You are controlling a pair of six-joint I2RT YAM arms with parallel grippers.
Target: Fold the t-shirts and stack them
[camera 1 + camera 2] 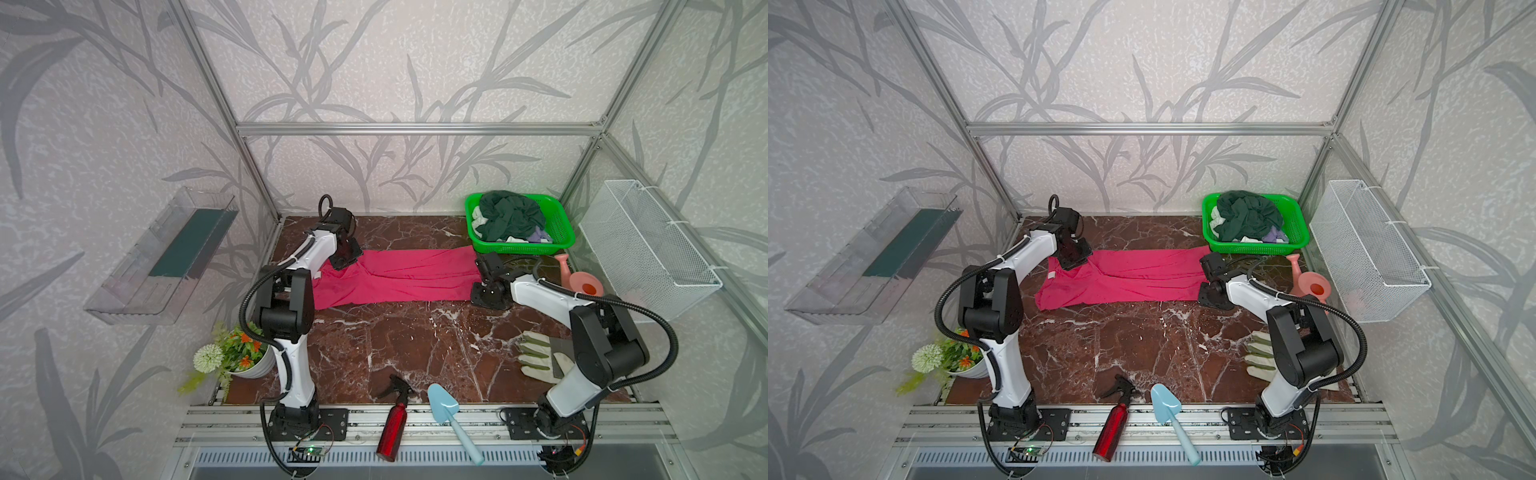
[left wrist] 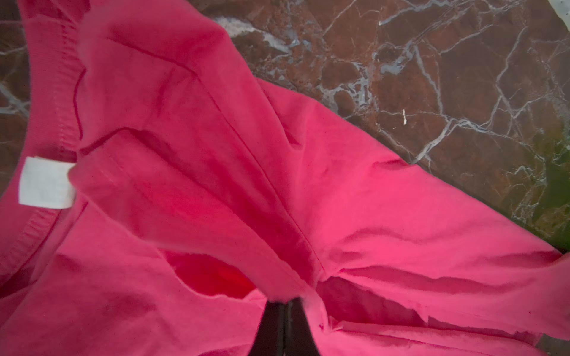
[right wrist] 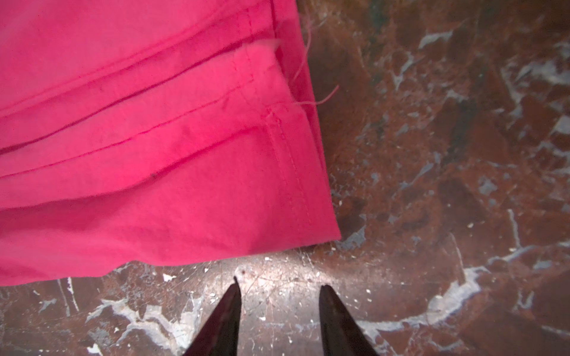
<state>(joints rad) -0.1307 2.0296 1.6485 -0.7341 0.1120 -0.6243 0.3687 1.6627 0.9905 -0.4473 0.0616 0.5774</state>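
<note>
A bright pink-red t-shirt [image 1: 399, 278] [image 1: 1125, 278] lies stretched in a long band across the back of the marble table. Its white neck label [image 2: 44, 182] shows beside the collar. My left gripper [image 2: 285, 300] [image 1: 345, 259] is shut on a fold of this shirt near the collar. My right gripper [image 3: 279, 285] [image 1: 484, 291] stands open over bare marble, just off the shirt's hem corner [image 3: 308, 215], with nothing between its fingers. A dark green t-shirt [image 1: 509, 216] is heaped on whitish and lavender ones [image 1: 538, 237] in a green basket [image 1: 523, 249].
A pale work glove [image 1: 540, 357] lies front right under the right arm. A pink watering can [image 1: 582, 282] stands by the white wire basket [image 1: 648, 249]. A red spray bottle [image 1: 392, 424] and blue trowel [image 1: 446, 411] lie at the front edge; a flower pot [image 1: 245, 357] sits front left.
</note>
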